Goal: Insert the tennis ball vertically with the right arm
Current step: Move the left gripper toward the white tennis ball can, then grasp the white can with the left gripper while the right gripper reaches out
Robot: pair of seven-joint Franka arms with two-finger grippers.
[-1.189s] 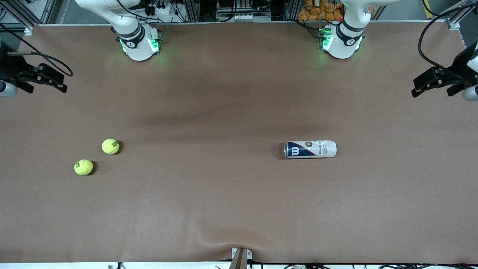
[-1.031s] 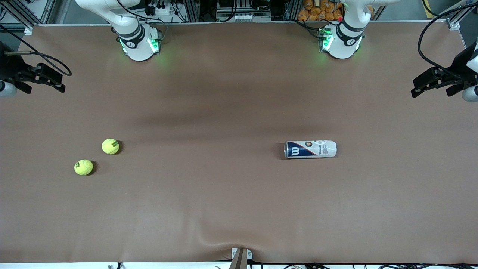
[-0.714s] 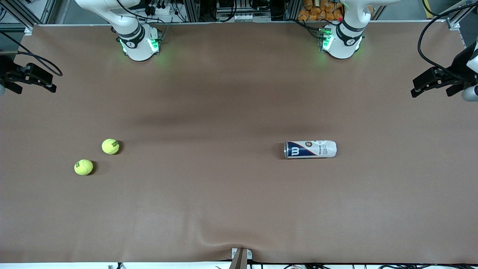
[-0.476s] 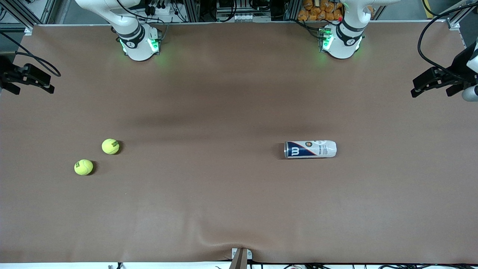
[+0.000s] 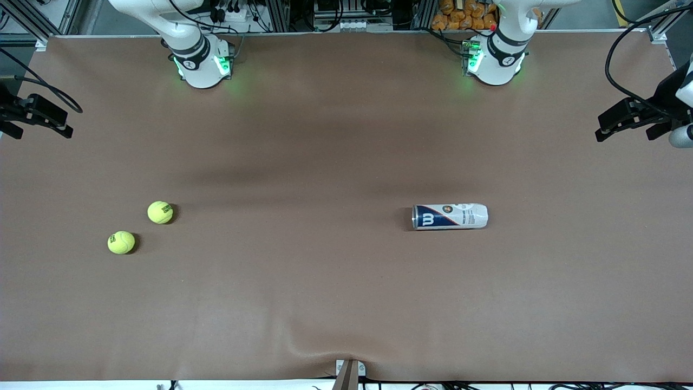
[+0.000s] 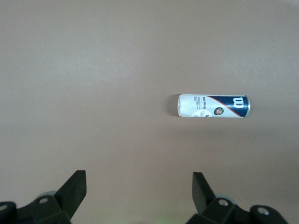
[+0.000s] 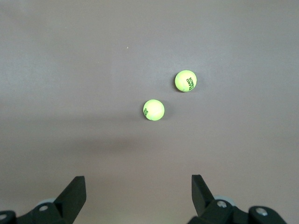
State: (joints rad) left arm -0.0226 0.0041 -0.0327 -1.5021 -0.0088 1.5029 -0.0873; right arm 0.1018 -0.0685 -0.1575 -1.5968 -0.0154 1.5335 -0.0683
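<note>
Two yellow-green tennis balls lie on the brown table toward the right arm's end, one (image 5: 160, 212) a little farther from the front camera than the other (image 5: 121, 242). Both show in the right wrist view, the first (image 7: 186, 80) and the second (image 7: 153, 109). A blue and white ball can (image 5: 450, 216) lies on its side toward the left arm's end and shows in the left wrist view (image 6: 213, 106). My right gripper (image 5: 38, 116) hangs high over the table's edge at its own end, open and empty (image 7: 138, 183). My left gripper (image 5: 631, 122) hangs high over its end, open and empty (image 6: 139, 179).
The brown table mat (image 5: 325, 281) has a small ridge at its edge nearest the front camera. A camera mount (image 5: 349, 374) sticks up at that edge. The two arm bases (image 5: 203, 65) (image 5: 495, 62) stand along the edge farthest from the front camera.
My right gripper has drifted outward toward the table's edge at its own end. The left gripper, the balls and the can have not moved.
</note>
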